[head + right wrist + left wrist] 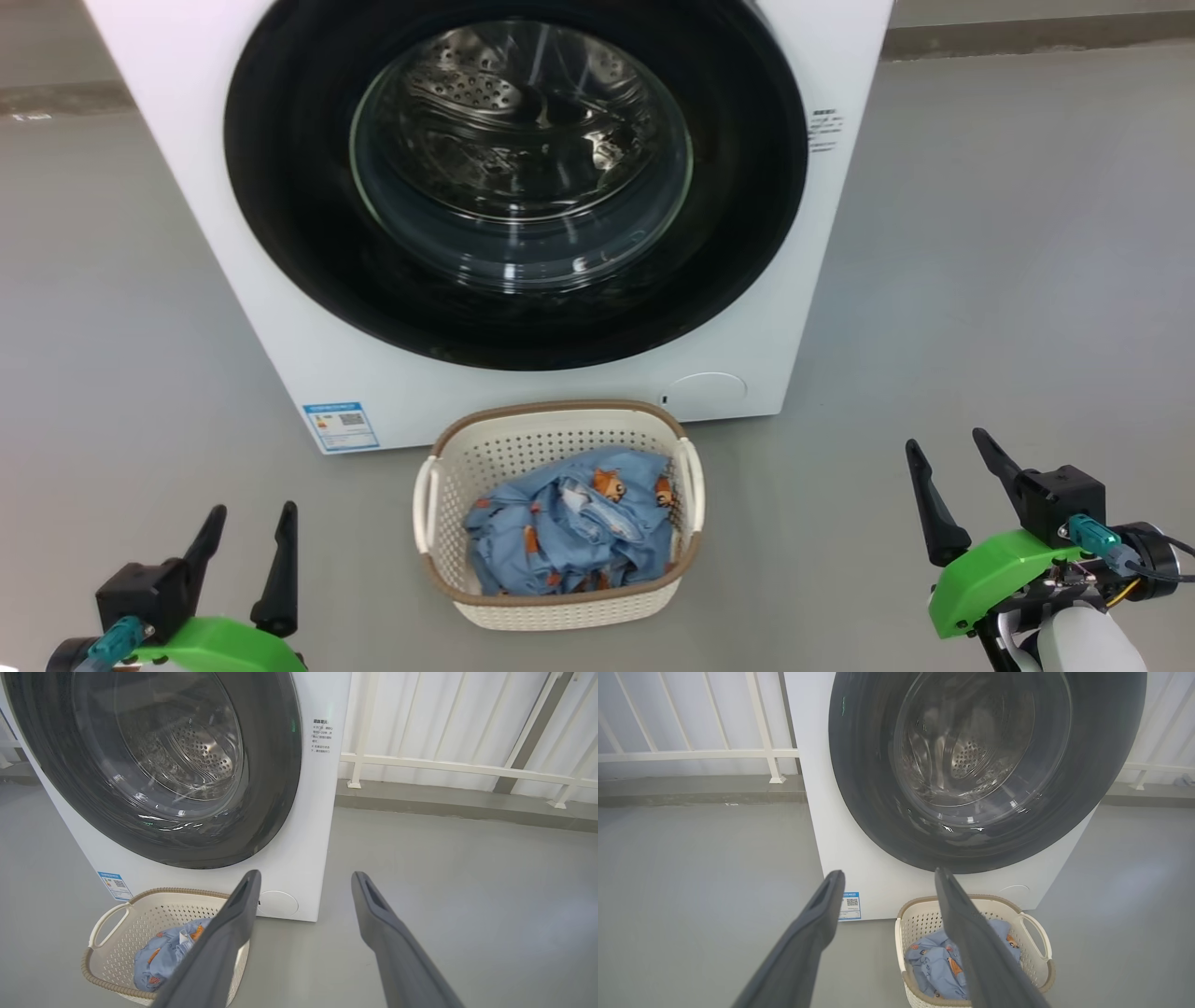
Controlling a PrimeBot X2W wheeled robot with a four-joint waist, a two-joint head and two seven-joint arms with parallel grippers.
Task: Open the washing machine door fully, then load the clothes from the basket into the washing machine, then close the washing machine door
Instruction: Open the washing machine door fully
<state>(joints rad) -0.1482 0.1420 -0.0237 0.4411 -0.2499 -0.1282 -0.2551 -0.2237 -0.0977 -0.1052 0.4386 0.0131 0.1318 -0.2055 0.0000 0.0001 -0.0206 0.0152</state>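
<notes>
The white washing machine (pixel 280 308) stands ahead on the floor, its round black-rimmed door (pixel 280 187) slightly ajar, steel drum visible through the glass. Directly before it sits the cream basket (pixel 560 611) with the blue printed clothes (pixel 569 537) bundled inside. My left gripper (pixel 254 511) hovers open at the lower left, well left of the basket. My right gripper (pixel 948 448) is open at the lower right, off to the basket's right. The left wrist view shows the door (pixel 859 788) and basket (pixel 920 914); the right wrist view shows the door (pixel 275 765), basket (pixel 154 914) and clothes (pixel 159 956).
Grey floor (pixel 1008 280) lies open on both sides of the machine. A white railing (pixel 467 767) on a low kerb runs behind it. A blue label (pixel 341 427) is stuck to the machine's lower left front.
</notes>
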